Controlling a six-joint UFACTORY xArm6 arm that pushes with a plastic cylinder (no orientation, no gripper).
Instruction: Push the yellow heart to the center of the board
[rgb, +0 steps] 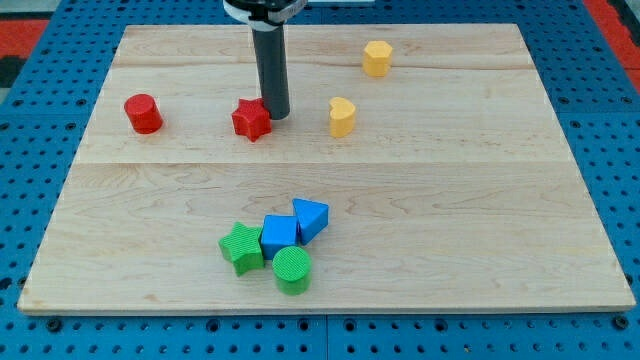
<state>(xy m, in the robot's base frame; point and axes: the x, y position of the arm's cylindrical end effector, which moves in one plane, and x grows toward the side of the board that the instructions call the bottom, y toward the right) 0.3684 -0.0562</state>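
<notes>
Camera view: no claw on this rig, so nothing released or clenched; just my tip (277, 113), touching the right side of the red star (251, 119). Yellow heart (342, 117) just to the view's right of the tip, above the table (480, 200) centre. Probably best: swing round to the heart's upper side, push down and slightly left, slowly, keeping contact centred. Clear of the yellow hexagon (377, 58) and the blue cube (279, 237) cluster.

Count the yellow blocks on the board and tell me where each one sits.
2. The yellow heart sits right of my tip, which is beside the red star. The yellow hexagonal block lies toward the view's top right. None appear hidden.
</notes>
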